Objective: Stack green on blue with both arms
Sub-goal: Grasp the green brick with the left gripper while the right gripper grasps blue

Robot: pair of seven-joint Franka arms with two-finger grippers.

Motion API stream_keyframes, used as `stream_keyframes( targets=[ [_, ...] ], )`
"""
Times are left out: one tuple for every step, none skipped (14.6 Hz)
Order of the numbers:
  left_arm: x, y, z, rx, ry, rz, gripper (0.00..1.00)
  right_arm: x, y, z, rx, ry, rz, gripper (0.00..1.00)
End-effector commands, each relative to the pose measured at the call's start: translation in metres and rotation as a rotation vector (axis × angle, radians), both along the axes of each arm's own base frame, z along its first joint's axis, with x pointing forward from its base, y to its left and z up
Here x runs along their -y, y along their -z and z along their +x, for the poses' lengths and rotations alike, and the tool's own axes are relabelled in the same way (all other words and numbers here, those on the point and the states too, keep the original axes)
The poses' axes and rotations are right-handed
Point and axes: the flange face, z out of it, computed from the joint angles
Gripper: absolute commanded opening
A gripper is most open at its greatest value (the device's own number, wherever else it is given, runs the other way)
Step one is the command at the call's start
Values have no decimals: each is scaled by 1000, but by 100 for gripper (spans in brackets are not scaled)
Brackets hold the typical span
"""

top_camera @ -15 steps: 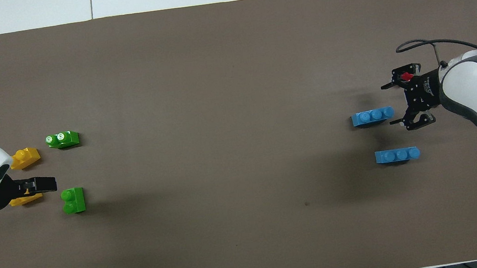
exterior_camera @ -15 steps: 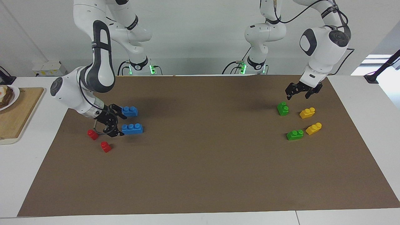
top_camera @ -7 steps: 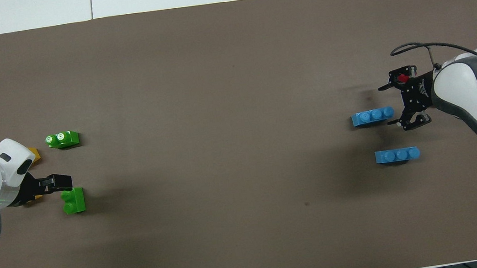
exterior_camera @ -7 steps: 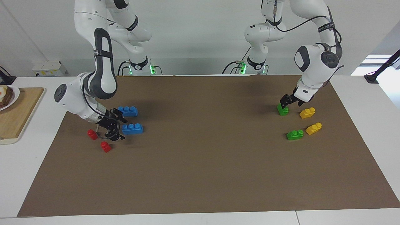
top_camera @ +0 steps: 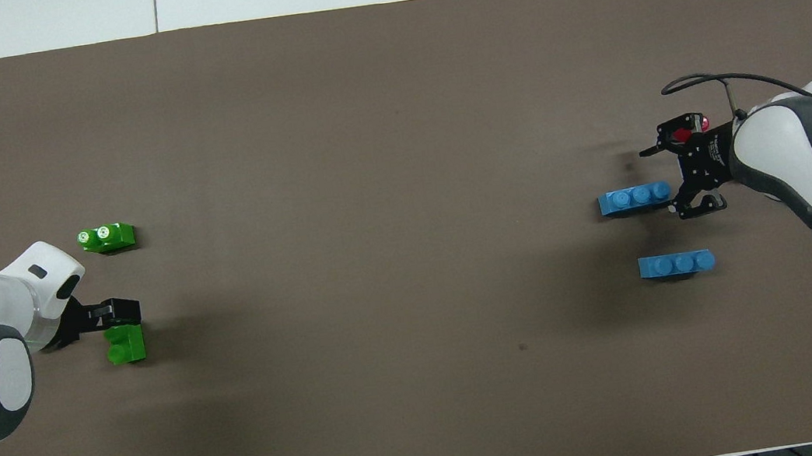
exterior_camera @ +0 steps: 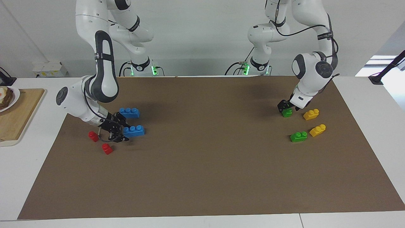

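Left claw (exterior_camera: 286, 107), open, dropped onto green brick (exterior_camera: 287, 112); right claw (exterior_camera: 118, 129) closing round blue brick (exterior_camera: 134, 130).

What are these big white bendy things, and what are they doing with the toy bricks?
They are two white robot arms with black two-finger grippers. One picture faces them; the other looks down from above. On the brown paper mat lie plastic toy bricks. The left gripper, open, is down at a small green two-stud brick. The right gripper is at the end of a long blue three-stud brick. Yellow bricks and small red bricks lie beside them. Nothing is lifted yet.
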Motion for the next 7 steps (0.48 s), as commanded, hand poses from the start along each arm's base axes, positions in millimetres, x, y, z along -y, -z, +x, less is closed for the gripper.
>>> stream_keyframes(
  targets=[
    [-1,8,-14,13,-5,6,100,-1,2,-1,24,14,28,37],
    [-1,11,-14,13,-5,6,100,-1,2,-1,21,11,30,24],
    [0,17,-15,15,-2,5,99,-1,2,-2,19,9,33,6],
    [0,19,-16,21,0,5,88,-1,2,-2,21,8,33,0],
    [-1,18,-15,19,2,5,78,-1,2,-2,20,8,33,0],
    [-1,17,-14,21,5,4,63,-1,2,-2,18,4,35,0],
    [-2,16,-13,19,1,4,45,-1,-1,0,24,-4,38,0]
  ],
)
